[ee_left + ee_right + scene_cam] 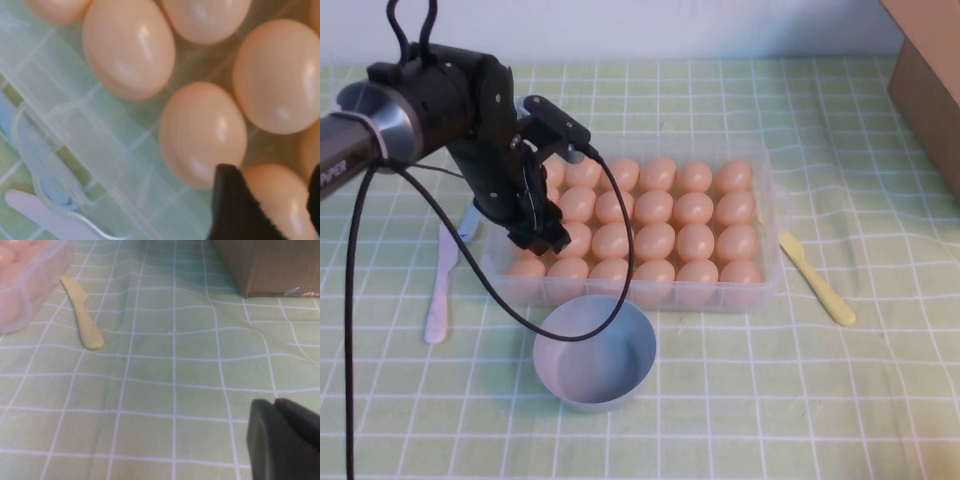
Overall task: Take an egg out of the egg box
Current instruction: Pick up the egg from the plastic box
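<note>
The egg box [772, 262] is a clear plastic tray with low walls and rounded corners, packed with smooth shiny peach-orange eggs in neat rows. It sits on a worktop [840, 400] covered in a green cloth with a white grid, a bit wrinkled in places. Just in front of the box there's a round grey-blue bowl [595, 352] with nothing in it. A pale plastic knife [440, 290] lies at the box's left, a yellow one [817, 279] at its right, and a brown cardboard box [930, 80] sits at the far right corner. The left end effector [267, 207] is just above the eggs at the box's left end, its dark fingers partly open. The right end effector [285, 440] hovers over bare cloth, well right of the box, fingers pressed together, holding nothing.
</note>
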`<action>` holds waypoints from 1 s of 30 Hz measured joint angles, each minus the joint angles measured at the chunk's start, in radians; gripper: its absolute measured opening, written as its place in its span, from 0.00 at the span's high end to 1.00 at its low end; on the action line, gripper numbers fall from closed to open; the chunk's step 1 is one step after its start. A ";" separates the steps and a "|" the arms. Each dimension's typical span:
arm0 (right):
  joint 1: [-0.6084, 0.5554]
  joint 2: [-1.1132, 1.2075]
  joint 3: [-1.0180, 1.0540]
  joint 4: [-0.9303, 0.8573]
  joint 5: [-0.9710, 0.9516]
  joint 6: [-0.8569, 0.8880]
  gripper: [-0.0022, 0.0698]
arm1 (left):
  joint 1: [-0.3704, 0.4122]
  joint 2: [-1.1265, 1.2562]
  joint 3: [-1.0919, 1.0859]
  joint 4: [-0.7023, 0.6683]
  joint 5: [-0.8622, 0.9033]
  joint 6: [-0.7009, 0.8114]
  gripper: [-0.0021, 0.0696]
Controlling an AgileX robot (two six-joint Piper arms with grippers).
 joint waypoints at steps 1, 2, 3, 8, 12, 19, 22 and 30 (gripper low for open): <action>0.000 0.000 0.000 0.000 0.000 0.000 0.99 | 0.000 0.007 0.000 0.006 -0.005 0.000 0.56; 0.000 0.000 0.000 0.000 0.000 0.000 0.99 | 0.000 0.013 0.000 0.016 -0.011 0.000 0.52; 0.000 0.000 0.000 0.000 0.000 0.000 0.99 | 0.000 0.018 0.000 0.023 -0.019 0.000 0.50; 0.000 0.000 0.000 0.000 0.000 0.000 0.99 | 0.000 0.021 0.000 0.048 -0.076 0.000 0.46; 0.000 0.000 0.000 0.000 0.000 0.000 0.99 | 0.000 0.021 0.000 0.050 -0.118 0.000 0.46; 0.000 0.000 0.000 0.000 0.000 0.000 0.99 | 0.000 0.030 0.000 0.052 -0.133 0.000 0.42; 0.000 0.000 0.000 0.000 0.000 0.000 0.99 | 0.000 0.041 0.000 0.056 -0.133 0.000 0.34; 0.000 0.000 0.000 0.000 0.000 0.000 0.99 | 0.000 0.041 0.000 0.060 -0.133 0.000 0.27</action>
